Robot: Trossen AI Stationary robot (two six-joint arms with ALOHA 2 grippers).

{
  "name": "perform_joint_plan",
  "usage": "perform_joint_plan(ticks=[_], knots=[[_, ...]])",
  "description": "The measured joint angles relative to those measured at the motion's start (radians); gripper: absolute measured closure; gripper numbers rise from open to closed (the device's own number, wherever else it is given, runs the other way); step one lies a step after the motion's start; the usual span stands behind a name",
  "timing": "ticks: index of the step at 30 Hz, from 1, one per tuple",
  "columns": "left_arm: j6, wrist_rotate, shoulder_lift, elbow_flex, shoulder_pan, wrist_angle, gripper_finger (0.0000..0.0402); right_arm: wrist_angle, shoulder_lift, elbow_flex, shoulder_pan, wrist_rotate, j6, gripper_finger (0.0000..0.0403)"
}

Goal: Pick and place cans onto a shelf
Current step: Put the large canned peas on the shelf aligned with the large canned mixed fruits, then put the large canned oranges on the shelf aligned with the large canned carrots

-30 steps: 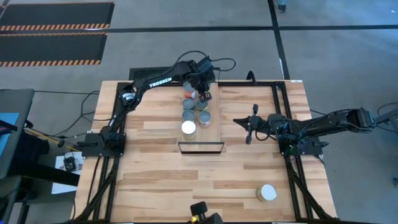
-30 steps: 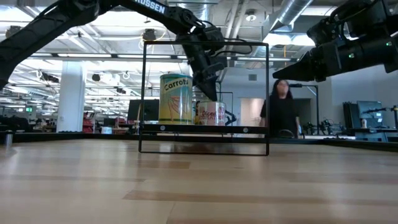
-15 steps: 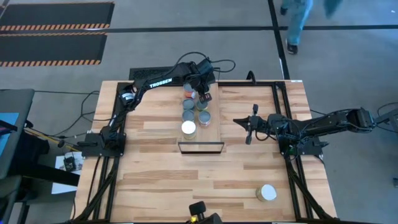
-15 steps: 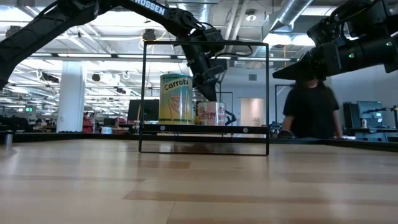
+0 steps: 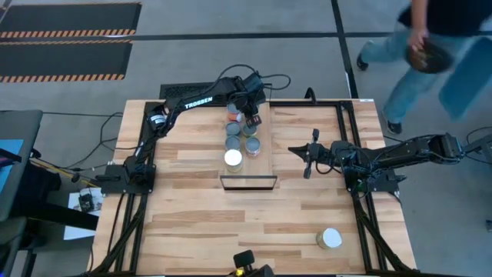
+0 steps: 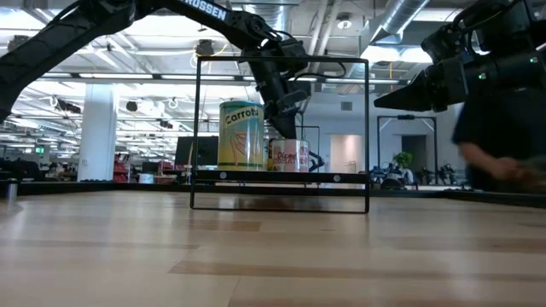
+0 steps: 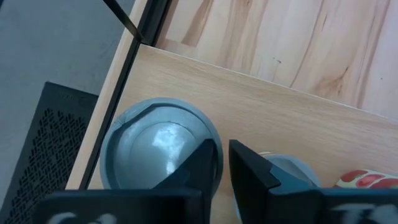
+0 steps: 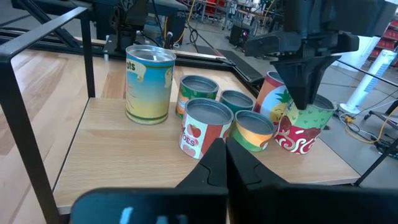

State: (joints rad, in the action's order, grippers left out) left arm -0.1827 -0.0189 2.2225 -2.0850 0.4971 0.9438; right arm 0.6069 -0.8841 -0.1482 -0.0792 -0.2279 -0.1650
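The shelf (image 5: 250, 175) is a light-wood plank on a black frame (image 6: 281, 176) at the table's middle. Several cans stand along its length, among them a tall yellow-and-blue one (image 8: 149, 84) and a red one (image 8: 298, 135). One white-lidded can (image 5: 330, 238) stands on the table near the front right. My left gripper (image 5: 252, 119) is slightly open and points down over the red can at the shelf's far end (image 8: 305, 99); its wrist view (image 7: 224, 163) shows grey can tops on either side of its fingers. My right gripper (image 5: 307, 160) is shut and empty, in the air right of the shelf. My left gripper's slightly open fingertips (image 8: 303, 102) point down at the top rim of the red can (image 8: 311, 113), which stands upright on the shelf. I cannot tell whether they touch it.
The shelf's near edge is bare wood inside the tall black frame. A person (image 5: 430, 46) moves beyond the table's far right corner and shows in the low view (image 6: 503, 136). Open tabletop (image 5: 200, 223) lies near the front.
My left gripper has stayed above the cans at the shelf's far end, opening slightly. The cans have kept their places. A person has walked past behind the table toward its right side.
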Motion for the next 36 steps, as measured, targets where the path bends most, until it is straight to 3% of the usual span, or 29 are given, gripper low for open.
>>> perform_joint_plan(ticks=[11, 15, 20, 23, 28, 36], knots=[[-0.015, 0.001, -0.003, -0.087, -0.008, 0.058, 0.0311, 0.0, 0.0, 0.0, 0.0, 0.0, -0.001, 0.0398], [-0.03, -0.002, -0.021, -0.115, -0.043, 0.083, 0.032, 0.0, 0.0, 0.0, 0.0, -0.001, -0.003, 0.0398], [-0.041, -0.008, -0.053, -0.093, -0.116, 0.04, 0.0363, -0.004, 0.0, 0.0, 0.0, -0.001, -0.019, 0.0398], [-0.04, -0.019, -0.077, -0.042, -0.16, -0.049, 0.0393, -0.012, 0.0, 0.0, 0.0, -0.001, -0.02, 0.0398], [-0.004, -0.028, -0.152, 0.1, -0.218, -0.232, 0.0394, -0.02, 0.0, 0.0, 0.0, -0.001, -0.02, 0.0398], [0.061, -0.021, -0.374, 0.509, -0.278, -0.617, 0.0401, -0.012, 0.0, 0.0, 0.001, 0.018, -0.019, 0.0398]])
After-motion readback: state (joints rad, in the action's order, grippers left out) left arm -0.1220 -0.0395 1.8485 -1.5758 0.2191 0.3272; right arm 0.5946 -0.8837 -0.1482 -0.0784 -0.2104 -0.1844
